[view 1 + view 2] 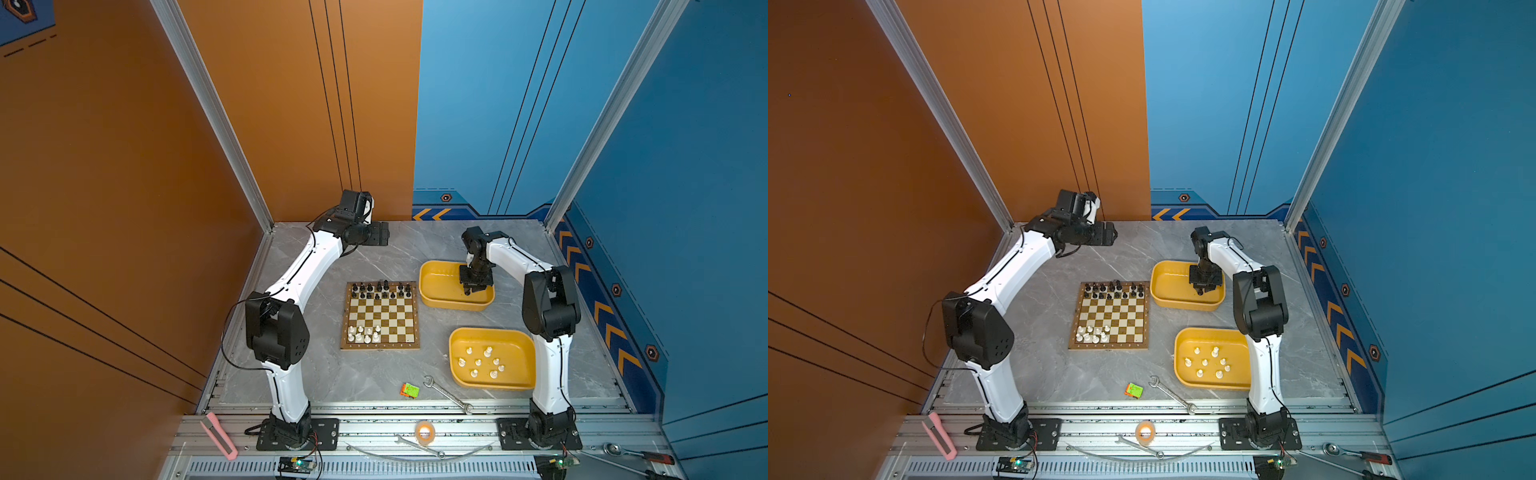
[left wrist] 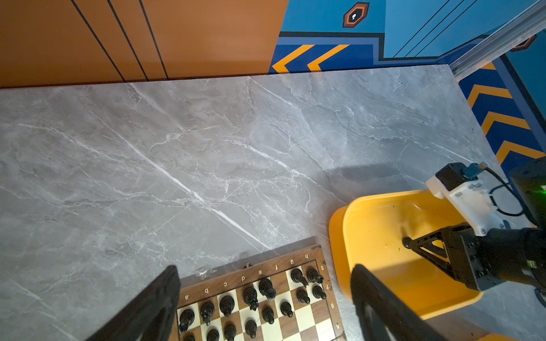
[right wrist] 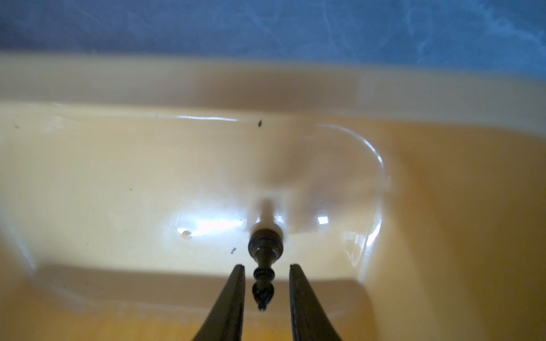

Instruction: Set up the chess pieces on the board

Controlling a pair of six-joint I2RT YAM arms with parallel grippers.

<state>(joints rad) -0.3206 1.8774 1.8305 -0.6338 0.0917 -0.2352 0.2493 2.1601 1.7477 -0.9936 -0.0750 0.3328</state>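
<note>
On the left, the white-shelled left arm (image 1: 305,270) with black joints is bent at the elbow and stretched toward the far wall, with its wrist turned to the right. The left gripper (image 2: 266,268) is held raised near the far edge of the board. Its dark tapered jaws are spread wide, with nothing between them.

At the centre, the small square wooden chessboard (image 1: 382,345), checked brown and cream within a lettered brown border, lies flat on the grey veined tabletop (image 1: 316,374). Glossy black turned chess pieces (image 1: 380,290) are stood in its two far rows. Creamy white turned chess pieces (image 1: 363,334) are clustered at its near left corner.

Just right of the board's far corner, a glossy yellow rounded-rectangle tray (image 1: 436,264) is set. One slim black piece with a round base (image 3: 265,251) is stood upright in it. The right arm (image 1: 511,253) is folded and pointed steeply down into this tray. The right gripper (image 3: 267,265) is placed around the piece's top, with its jaws slightly apart and a narrow gap seen on each side.

Nearer and further right, a second yellow tray (image 1: 490,330) holds loose white pieces (image 1: 482,361).
</note>
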